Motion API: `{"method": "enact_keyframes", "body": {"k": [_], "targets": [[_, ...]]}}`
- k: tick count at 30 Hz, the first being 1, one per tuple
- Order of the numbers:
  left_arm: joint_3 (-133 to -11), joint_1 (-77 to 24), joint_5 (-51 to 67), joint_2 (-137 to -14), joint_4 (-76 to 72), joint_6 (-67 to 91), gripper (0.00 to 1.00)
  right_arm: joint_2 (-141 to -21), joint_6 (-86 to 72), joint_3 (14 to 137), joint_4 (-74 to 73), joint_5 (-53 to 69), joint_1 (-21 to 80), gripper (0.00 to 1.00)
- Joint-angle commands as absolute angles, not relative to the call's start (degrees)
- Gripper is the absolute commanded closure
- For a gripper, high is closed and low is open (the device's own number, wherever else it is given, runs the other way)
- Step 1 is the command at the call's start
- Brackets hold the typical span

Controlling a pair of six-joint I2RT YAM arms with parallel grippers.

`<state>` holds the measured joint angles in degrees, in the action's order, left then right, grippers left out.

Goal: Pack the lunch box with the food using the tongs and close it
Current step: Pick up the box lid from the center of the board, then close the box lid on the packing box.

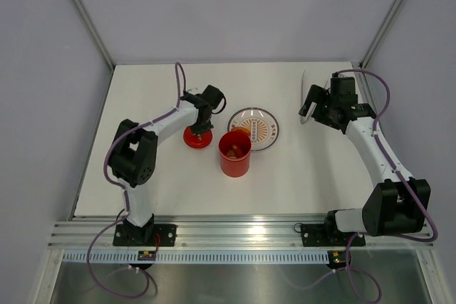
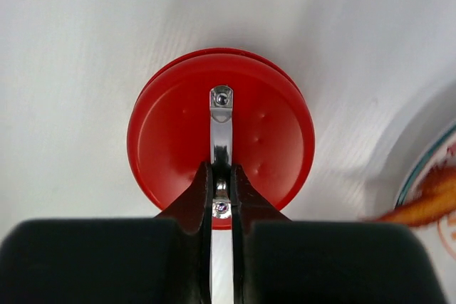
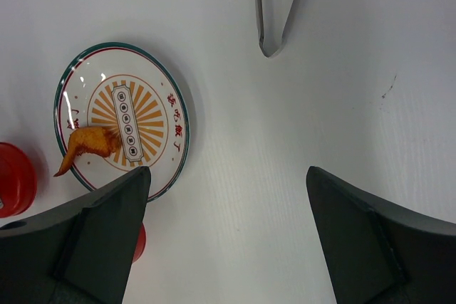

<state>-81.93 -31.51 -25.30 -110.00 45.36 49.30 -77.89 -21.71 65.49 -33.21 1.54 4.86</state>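
The red lid lies flat on the table, left of the lunch box, an open red tub with orange-brown food inside. My left gripper is shut on the lid's metal handle, and it sits right over the lid in the top view. One fried piece rests on the patterned plate. The grey tongs lie on the table at the back right. Beside them my right gripper hangs wide open over bare table, holding nothing.
The plate sits just behind and right of the tub. The lid shows at the left edge of the right wrist view. Grey walls enclose the white table on three sides.
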Motion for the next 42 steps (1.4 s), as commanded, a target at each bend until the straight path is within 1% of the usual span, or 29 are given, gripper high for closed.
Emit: {"method": "enact_keyframes", "body": {"k": [1, 4, 8, 12, 17, 23, 33, 42], "targets": [[-82.6, -31.3, -25.3, -97.1, 49.1, 37.1, 1.0, -74.4, -21.4, 65.6, -34.4, 1.3, 4.8, 0.02], [-83.1, -31.6, -20.5, -89.9, 52.6, 27.0, 1.0, -73.5, -21.6, 65.7, -35.1, 1.6, 4.8, 0.02], [-84.0, -33.5, -17.2, -83.9, 56.8, 22.2, 1.0, -72.6, -21.7, 67.1, -36.4, 1.7, 4.8, 0.02], [-86.8, -38.0, -14.8, -81.5, 60.4, 20.4, 1.0, -71.8, -21.6, 68.0, -37.5, 1.6, 4.8, 0.02], [-95.2, -45.2, -14.5, -83.8, 64.7, 19.4, 1.0, -71.4, -22.3, 68.0, -37.9, 2.2, 4.8, 0.02], [-104.6, -52.2, -14.9, -91.2, 69.3, 18.5, 1.0, -70.9, -22.8, 67.2, -37.8, 2.8, 4.8, 0.02], [-107.8, -54.4, -12.6, -97.7, 69.3, 18.5, 1.0, -70.9, -22.9, 67.1, -37.8, 3.1, 4.8, 0.02], [-105.5, -54.4, -9.8, -99.3, 65.9, 18.3, 1.0, -70.8, -22.9, 66.8, -37.7, 3.3, 4.8, 0.02]]}}
